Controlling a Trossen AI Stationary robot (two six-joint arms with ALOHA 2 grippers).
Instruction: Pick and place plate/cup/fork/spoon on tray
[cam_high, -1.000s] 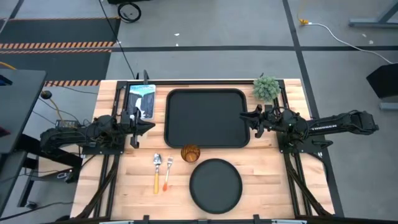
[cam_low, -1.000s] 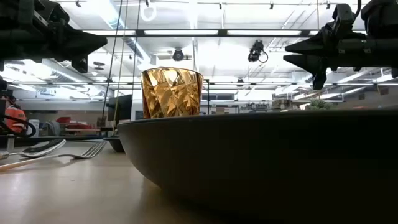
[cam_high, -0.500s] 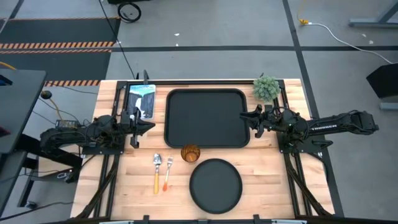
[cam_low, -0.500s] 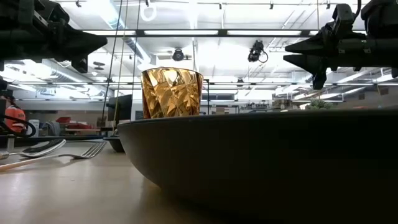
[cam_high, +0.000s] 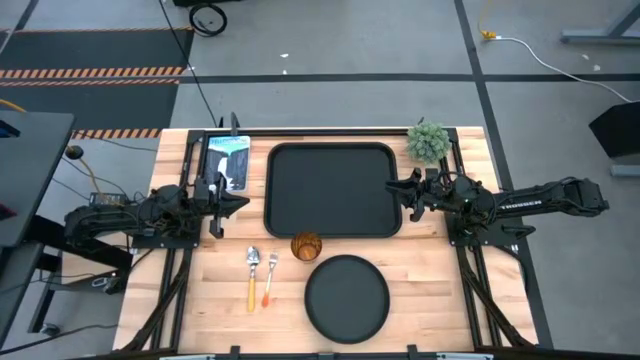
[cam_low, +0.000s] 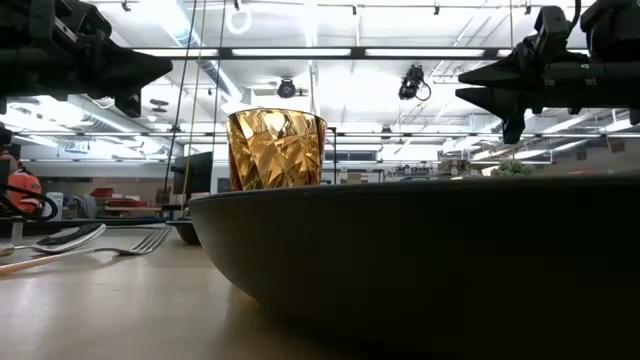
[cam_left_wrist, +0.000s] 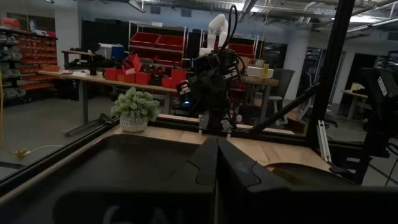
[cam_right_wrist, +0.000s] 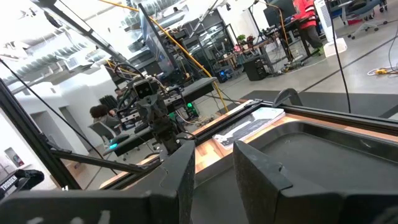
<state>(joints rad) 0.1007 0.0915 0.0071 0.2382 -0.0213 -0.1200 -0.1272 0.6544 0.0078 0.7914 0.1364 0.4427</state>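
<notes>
The tray (cam_high: 333, 190) lies at the middle of the surface (cam_high: 430, 270) with nothing on it. The cup (cam_high: 306, 245) stands just in front of it, the plate (cam_high: 346, 297) nearer still, and the spoon (cam_high: 252, 277) and fork (cam_high: 270, 277) lie side by side left of the plate. The left tool (cam_high: 240, 201) hangs closed beside the tray's left edge. The right tool (cam_high: 394, 186) hangs over the tray's right edge with a narrow gap between its fingers.

In the low view the plate (cam_low: 420, 250) fills the foreground, hiding the cup's (cam_low: 276, 148) base and most of the tray. The fork (cam_low: 140, 242) and spoon (cam_low: 65, 238) beside it are cut off by the picture's edge, the fork's handle partly seen.
</notes>
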